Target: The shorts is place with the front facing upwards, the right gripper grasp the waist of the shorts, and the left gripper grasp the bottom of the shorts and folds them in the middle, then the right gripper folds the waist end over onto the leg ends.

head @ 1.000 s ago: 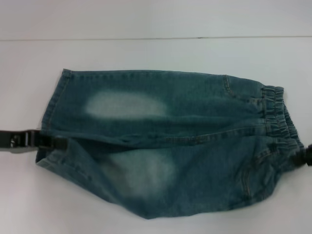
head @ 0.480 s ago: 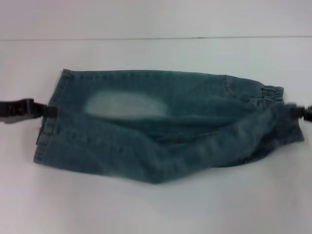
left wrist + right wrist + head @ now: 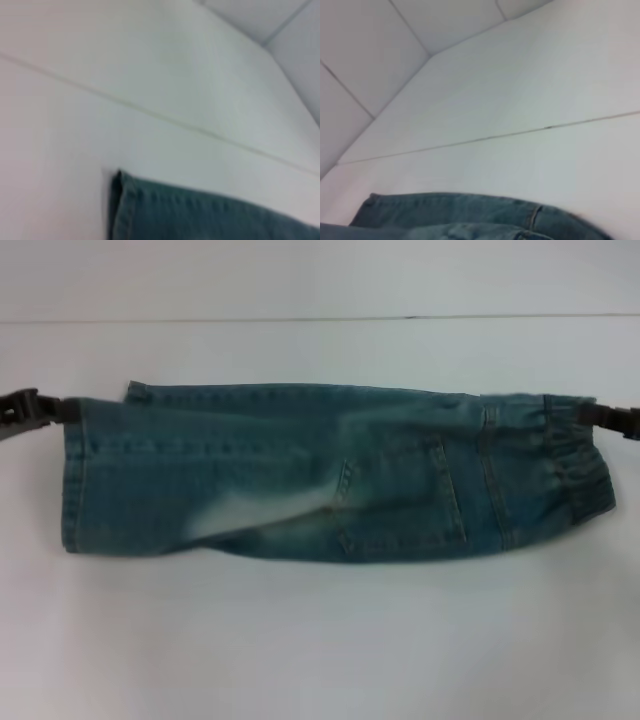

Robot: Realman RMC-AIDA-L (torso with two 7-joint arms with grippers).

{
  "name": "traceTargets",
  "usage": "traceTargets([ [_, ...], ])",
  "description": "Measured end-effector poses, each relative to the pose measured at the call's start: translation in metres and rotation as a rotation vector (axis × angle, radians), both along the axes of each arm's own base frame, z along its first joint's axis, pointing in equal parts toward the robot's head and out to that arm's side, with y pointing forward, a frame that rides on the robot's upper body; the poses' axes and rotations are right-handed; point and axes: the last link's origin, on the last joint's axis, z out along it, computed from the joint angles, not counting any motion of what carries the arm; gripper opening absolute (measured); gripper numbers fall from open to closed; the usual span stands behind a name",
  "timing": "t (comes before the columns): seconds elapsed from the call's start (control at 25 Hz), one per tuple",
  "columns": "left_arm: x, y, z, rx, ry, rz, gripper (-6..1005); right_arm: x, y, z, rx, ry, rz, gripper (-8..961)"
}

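The blue denim shorts (image 3: pixel 330 480) lie across the white table, folded lengthwise in half, with a back pocket facing up. The leg hems are at the left and the elastic waist (image 3: pixel 575 465) is at the right. My left gripper (image 3: pixel 68 408) is shut on the far corner of the leg end. At the far corner of the waist, my right gripper (image 3: pixel 585 417) is shut on the fabric. The left wrist view shows a denim hem edge (image 3: pixel 200 215). More denim (image 3: pixel 470 215) shows in the right wrist view. Neither wrist view shows fingers.
The white table (image 3: pixel 320 640) stretches in front of the shorts and behind them. A thin seam line (image 3: pixel 300 318) runs across the table far behind the shorts.
Both grippers carried the near half of the shorts up and away over the far half. The shorts went from spread open to folded along their length, back side up.
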Motion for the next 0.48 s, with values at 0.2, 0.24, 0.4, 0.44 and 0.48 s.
traceTargets([
  [0.2, -0.001, 0.007, -0.001, 0.069, 0.005, -0.014, 6, 0.000, 0.014, -0.007, 0.039, -0.046, -0.026, 25],
  [0.24, -0.001, 0.009, -0.002, 0.075, 0.005, -0.021, 6, 0.001, 0.016, -0.009, 0.047, -0.060, -0.036, 25],
  [0.4, 0.002, 0.016, -0.005, 0.102, 0.028, -0.040, 6, 0.004, 0.024, -0.017, 0.077, -0.092, -0.077, 25],
  [0.44, 0.004, 0.020, -0.006, 0.114, 0.045, -0.054, 6, 0.005, 0.027, -0.019, 0.084, -0.103, -0.087, 25],
  [0.48, 0.005, 0.022, -0.007, 0.123, 0.056, -0.063, 6, 0.005, 0.028, -0.022, 0.087, -0.110, -0.090, 25],
])
